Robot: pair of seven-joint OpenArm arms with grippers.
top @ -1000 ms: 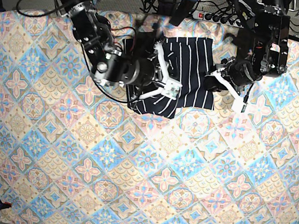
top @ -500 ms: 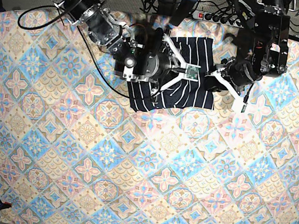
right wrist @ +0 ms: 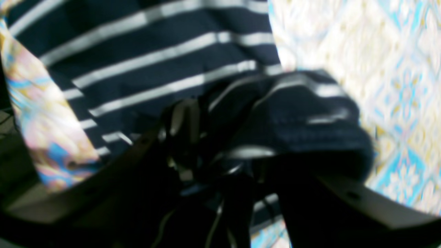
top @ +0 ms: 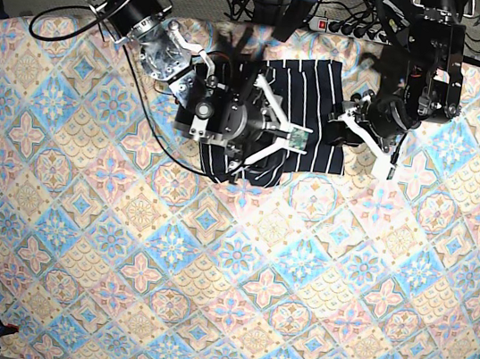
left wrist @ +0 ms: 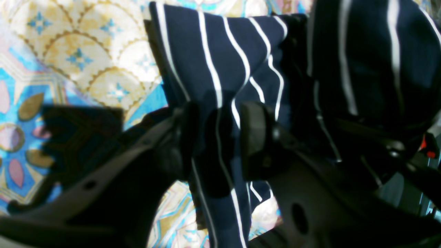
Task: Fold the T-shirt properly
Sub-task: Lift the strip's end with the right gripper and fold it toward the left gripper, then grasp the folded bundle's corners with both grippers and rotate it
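T-shirt [top: 309, 109] sits at the far edge of the tablecloth [top: 233, 287], already folded down to a compact dark block, pinstripes running roughly away from the base cam.

L gripper [left wrist: 218, 137]: wrist view shows both pads w/ a fold of striped cloth hanging between them; there's a visible gap each side of the cloth, so jaws look parted, not pinching. Rest of the shirt bulks up just right of and beyond the jaws.

R gripper [right wrist: 220, 144]: view is blurred; a rolled hem of the shirt lies right across the finger [right wrist: 182, 120] area. Can't tell if the jaws are apart or pressing on cloth. In the base view the R gripper [top: 269, 134] reaches over the shirt's near-left part, white fingers spread across the stripes.

Step in hand, my read: start of a grasp, w/ cloth about to be gripped on both sides.

Next move calls for: close each gripper on the cloth, esp. L side where cloth hangs inside the jaws. Then check edges line up; near-left corner looks a bit ragged, may need a tidy-up.
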